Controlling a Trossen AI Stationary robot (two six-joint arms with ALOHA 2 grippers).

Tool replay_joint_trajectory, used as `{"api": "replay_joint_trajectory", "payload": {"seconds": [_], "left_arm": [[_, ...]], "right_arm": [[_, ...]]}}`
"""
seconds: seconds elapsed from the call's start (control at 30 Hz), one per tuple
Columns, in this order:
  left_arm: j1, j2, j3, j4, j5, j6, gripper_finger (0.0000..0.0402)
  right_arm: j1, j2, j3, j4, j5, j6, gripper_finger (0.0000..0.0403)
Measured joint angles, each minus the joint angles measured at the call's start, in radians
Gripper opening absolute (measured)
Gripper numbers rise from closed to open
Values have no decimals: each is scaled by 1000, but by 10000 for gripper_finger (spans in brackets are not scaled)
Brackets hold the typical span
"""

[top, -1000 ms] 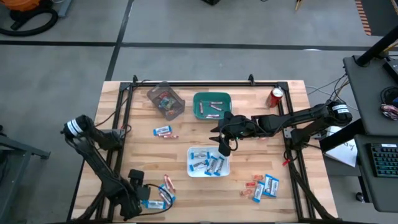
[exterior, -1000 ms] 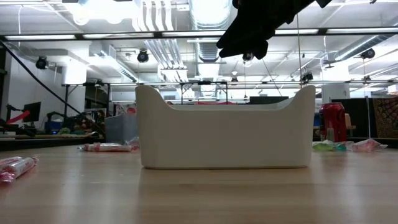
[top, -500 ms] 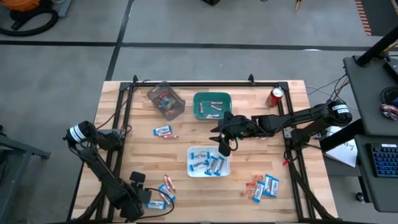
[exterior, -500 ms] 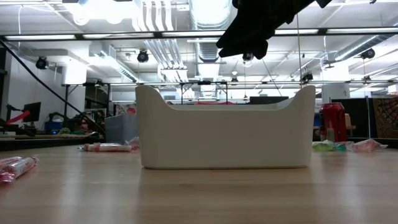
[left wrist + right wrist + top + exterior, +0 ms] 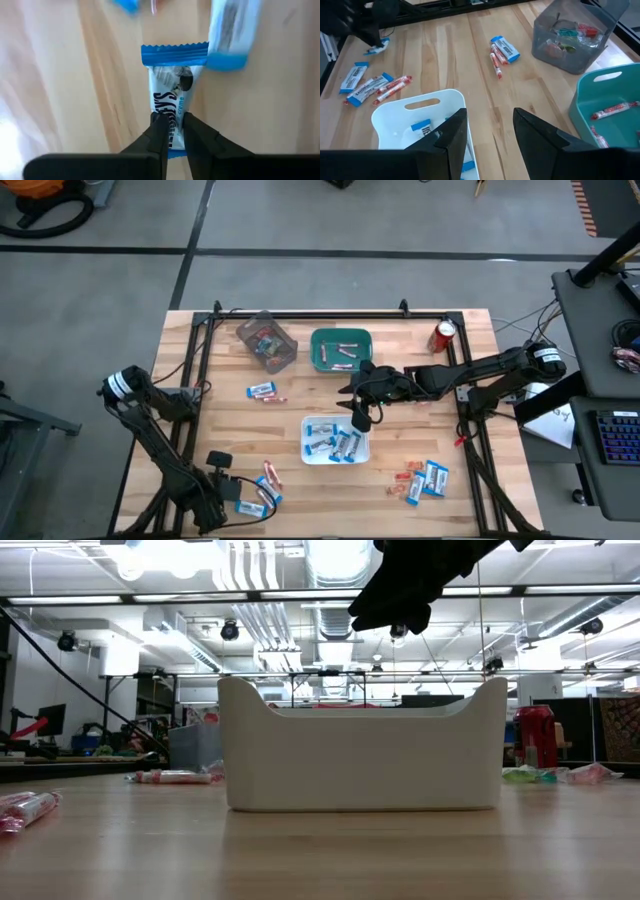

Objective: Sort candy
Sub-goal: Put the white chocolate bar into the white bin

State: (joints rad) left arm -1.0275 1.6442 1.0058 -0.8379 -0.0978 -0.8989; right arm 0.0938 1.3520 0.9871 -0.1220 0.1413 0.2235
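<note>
left arm: down at the near left corner of the table, wrist bent low over a little pile of candy

left gripper: fingers squeezed in on a blue-and-white packet, pinching it by one end. The packet is held just off the wood, with another blue packet just beside it

near-left pile: a few blue packets and pinkish sticks right by that gripper

loose candy mid-left: one blue packet plus a slim stick or two, on bare wood between the grey bin and the white bin

grey bin: clear-ish tub at the far left, tilted, with mixed wrappers inside

green bin: far middle, a couple of pinkish-white sticks in it

white bin: centre of the table, several blue packets already inside; it fills the middle of the low view

right arm: stretches in from the right edge toward the middle

right gripper: hangs over the far edge of the white bin, fingers spread apart, nothing between them

near-right pile: red-orange bits and blue packets, well away from both grippers

soda can: red, upright at the far right corner
</note>
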Motion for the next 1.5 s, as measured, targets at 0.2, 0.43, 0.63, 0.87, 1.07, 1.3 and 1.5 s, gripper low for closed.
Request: {"api": "replay_joint_trajectory", "payload": {"seconds": [0.2,0.43,0.63,0.87,1.07,1.3,1.5], "left_arm": [[5,-92,27,-19,-268,0,35],[79,-184,43,-70,-705,39,36],[129,-210,39,-69,-545,103,37],[104,-144,30,21,-517,-49,43],[53,-34,13,135,-516,-173,96],[6,114,13,184,-549,-239,165],[3,228,13,175,-524,-318,194]], "right_arm": [[16,0,-1,16,0,-10,153],[47,57,-19,255,-3,-24,153],[52,110,-14,250,-2,2,153],[62,152,-14,237,-3,8,153],[66,151,-14,237,-3,1,153],[68,150,-14,238,-3,2,153],[68,149,-14,239,-3,3,153]]}}
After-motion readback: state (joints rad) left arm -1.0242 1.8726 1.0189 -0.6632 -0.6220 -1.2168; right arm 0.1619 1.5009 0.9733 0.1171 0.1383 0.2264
